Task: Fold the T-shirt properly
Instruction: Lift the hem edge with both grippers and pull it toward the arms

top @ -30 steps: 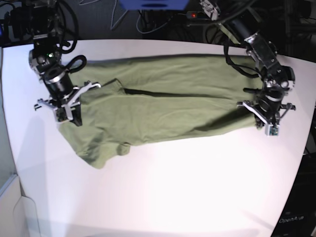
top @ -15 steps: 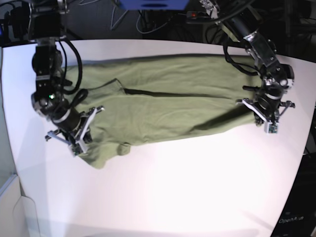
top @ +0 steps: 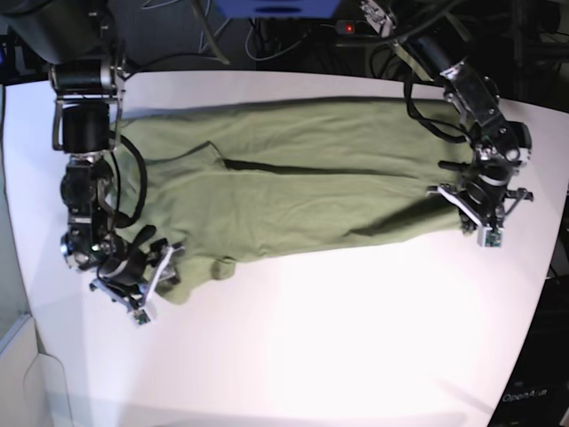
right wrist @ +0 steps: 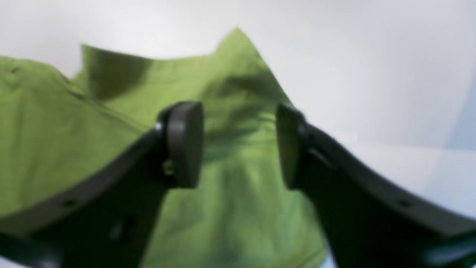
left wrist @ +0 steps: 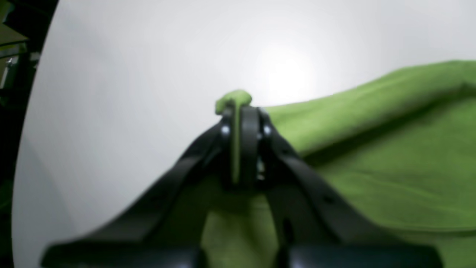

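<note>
The left wrist view shows the left claw point(left wrist: 241, 111) pressed together on a thin pinch of green cloth, a small tuft of which stands out past the tips. In the base view that same claw point(top: 477, 216) sits at the T-shirt's point(top: 293, 187) end on the view's right, but the pinch itself is too small to make out there.

The right wrist view shows the right claw point(right wrist: 240, 145) spread, its two dark pads point(right wrist: 186, 143) apart with cloth visible in the gap beneath; whether the pads touch the cloth cannot be told. A pointed corner of the garment rises beyond them against the pale tabletop point(right wrist: 390, 74). The base view places this claw point(top: 138, 289) over the near corner of the garment on the view's left, something the wrist view alone does not locate.

Only the base view gives the whole garment. It lies lengthwise across the far half of the white tabletop point(top: 338, 347), stretched between the two claws. It is olive-green, plain and without print. A long dark crease runs along its middle, and a second shadowed fold slants up toward the left claw. The near edge is uneven, with a small bump by the right claw. Both wrist views are blurred.
</note>
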You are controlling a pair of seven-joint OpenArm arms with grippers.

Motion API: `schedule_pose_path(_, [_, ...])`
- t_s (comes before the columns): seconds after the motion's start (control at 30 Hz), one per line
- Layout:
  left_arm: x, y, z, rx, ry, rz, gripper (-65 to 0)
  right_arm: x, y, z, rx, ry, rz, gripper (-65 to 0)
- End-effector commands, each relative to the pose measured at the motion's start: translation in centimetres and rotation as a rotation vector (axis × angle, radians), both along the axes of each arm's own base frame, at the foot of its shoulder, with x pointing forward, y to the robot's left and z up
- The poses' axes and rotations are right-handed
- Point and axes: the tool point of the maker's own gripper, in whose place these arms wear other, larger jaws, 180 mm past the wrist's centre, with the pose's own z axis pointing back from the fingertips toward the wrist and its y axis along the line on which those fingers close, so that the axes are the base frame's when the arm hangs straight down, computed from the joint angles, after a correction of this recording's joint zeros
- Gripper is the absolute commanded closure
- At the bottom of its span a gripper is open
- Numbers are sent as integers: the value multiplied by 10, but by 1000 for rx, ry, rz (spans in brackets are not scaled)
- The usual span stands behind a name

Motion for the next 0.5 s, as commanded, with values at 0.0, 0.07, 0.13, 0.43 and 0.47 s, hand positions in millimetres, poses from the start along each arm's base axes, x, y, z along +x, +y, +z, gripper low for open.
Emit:
schedule_pose_path(0.0, [17,2,22,5,-80,0,-17,19,2,28,15,-85,16,-387])
schedule_pose_path(0.07, [17,1,21,3,-80,0,-17,21,3,30,17,-94,16,-460])
schedule_pose_path(0.13, [17,1,21,3,-80,0,-17,26,5,36,21,-110,23,-498])
schedule_pose_path(0.43, [17,0,21,0,-82,0,-17,39,18,14,64,-87,55,-511])
schedule_pose_path(0.47, [17,0,21,0,-82,0,-17,42,17,12,76,-89,50,-511])
